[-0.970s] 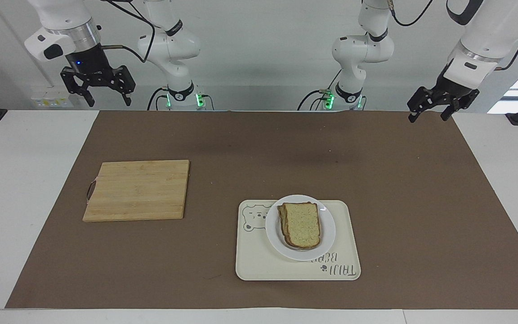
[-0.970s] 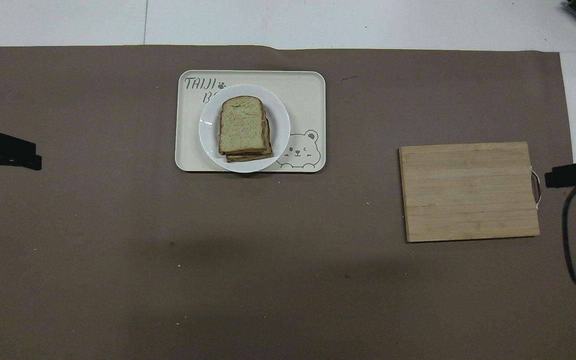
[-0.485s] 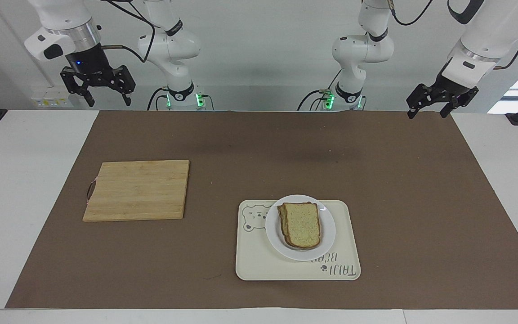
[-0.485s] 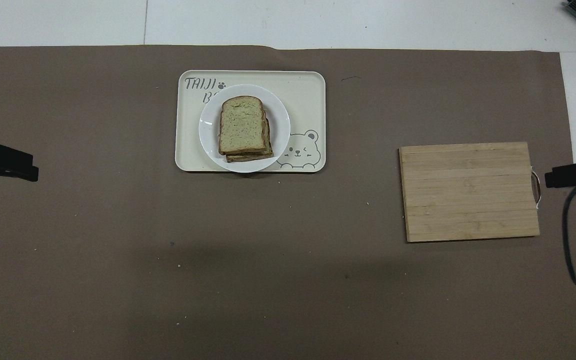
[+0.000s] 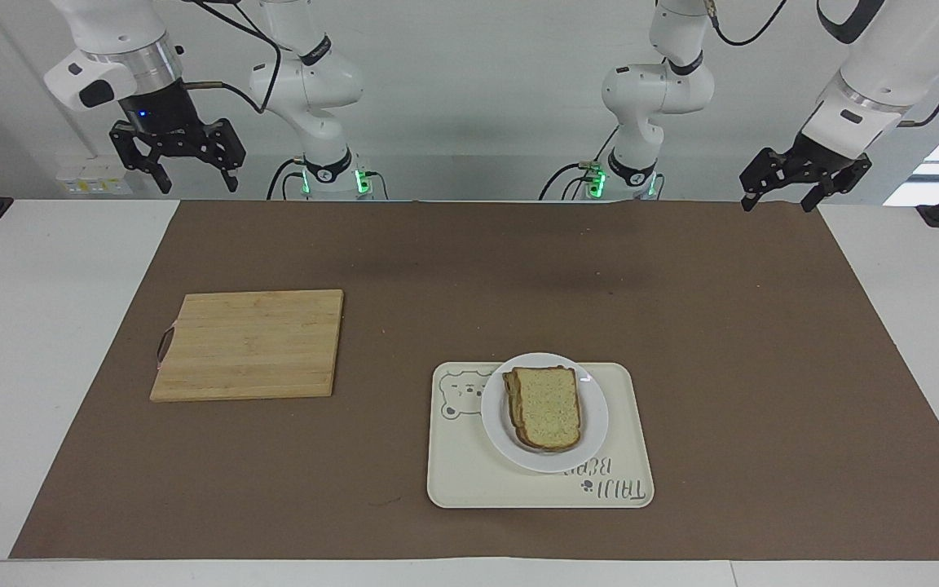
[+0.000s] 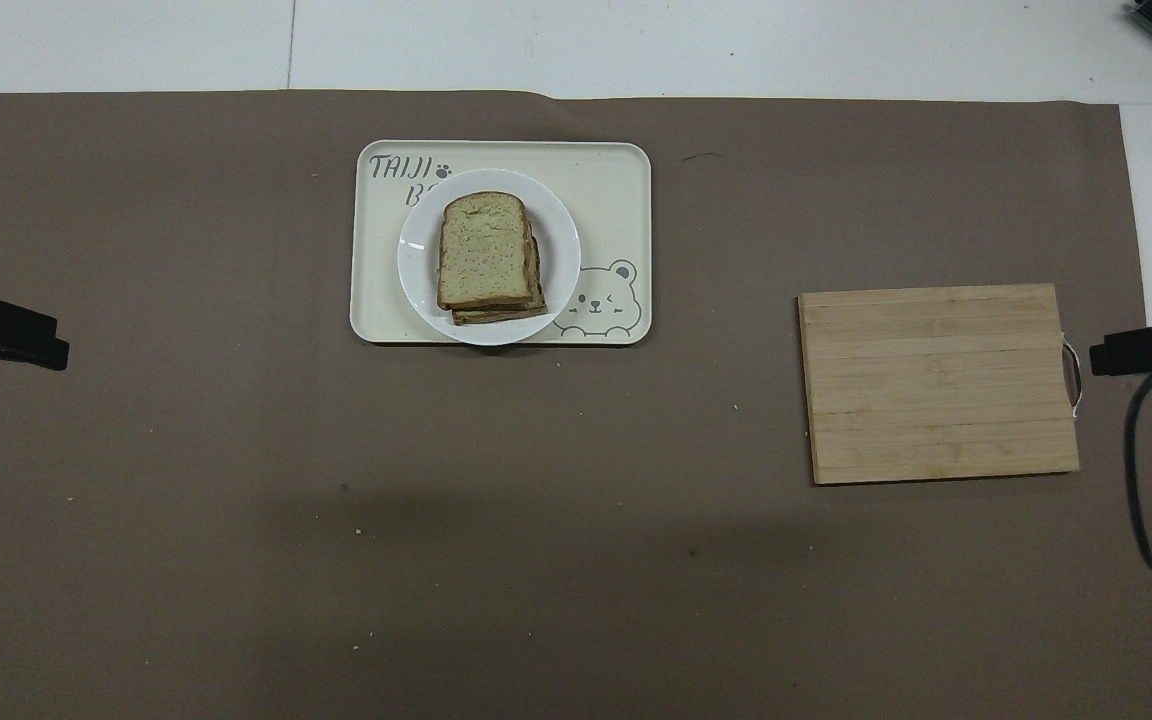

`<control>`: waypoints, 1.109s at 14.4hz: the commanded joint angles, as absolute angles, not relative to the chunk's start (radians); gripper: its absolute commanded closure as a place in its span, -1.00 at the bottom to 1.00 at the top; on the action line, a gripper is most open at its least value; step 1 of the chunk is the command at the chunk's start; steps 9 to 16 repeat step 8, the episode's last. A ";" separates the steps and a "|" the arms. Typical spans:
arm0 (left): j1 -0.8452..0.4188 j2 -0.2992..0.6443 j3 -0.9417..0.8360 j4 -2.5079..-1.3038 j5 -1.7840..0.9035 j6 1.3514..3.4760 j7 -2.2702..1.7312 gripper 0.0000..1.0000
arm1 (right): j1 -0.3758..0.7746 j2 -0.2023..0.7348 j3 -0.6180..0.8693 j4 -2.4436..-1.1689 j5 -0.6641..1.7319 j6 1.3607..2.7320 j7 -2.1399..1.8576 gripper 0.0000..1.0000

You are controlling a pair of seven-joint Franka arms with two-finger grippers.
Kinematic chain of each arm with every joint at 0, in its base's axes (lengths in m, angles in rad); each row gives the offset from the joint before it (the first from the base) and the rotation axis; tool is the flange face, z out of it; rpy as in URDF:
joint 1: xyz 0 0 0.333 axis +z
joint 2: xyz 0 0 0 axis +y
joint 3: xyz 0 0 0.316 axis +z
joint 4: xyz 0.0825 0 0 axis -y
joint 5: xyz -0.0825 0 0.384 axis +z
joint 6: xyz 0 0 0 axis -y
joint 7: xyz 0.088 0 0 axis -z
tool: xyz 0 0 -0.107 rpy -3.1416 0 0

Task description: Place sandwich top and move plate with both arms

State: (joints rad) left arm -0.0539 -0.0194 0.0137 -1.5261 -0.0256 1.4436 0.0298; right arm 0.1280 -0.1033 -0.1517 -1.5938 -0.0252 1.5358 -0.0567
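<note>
The left gripper [image 5: 806, 189] has gone out a bit toward its own end of the table since a sec ago — it hangs over the mat's corner by the robots, fingers apart, nothing in them. The right gripper [image 5: 174, 163] has not moved; it waits up high at the other end, fingers apart too, empty. Nothing else has shifted.

What that means, I think: the job looks done. The sandwich top [image 5: 548, 405] sits on the stack, lined up ok w/ the slices under it. The stack is on the plate [image 5: 592, 436], and the plate sits on the cream tray [image 5: 624, 391], partly hiding the bear drawing — well apart from both arms, at the edge of the table far from the robots. The arm pulling away fits w/ going back to rest.

The cutting board [image 5: 249, 345] lies bare toward the right arm's end, nearer the robots than the tray. A brown mat [image 5: 469, 277] covers most of the white table [image 5: 54, 326]. A few crumbs dot the mat. The wall by the robots is plain and light; cables hang off the arms.
</note>
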 commanded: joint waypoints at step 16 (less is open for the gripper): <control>-0.061 -0.044 0.012 -1.545 -0.011 1.417 0.048 -1.00 | 0.123 -0.109 -0.149 -1.603 -0.017 1.546 -0.077 -1.00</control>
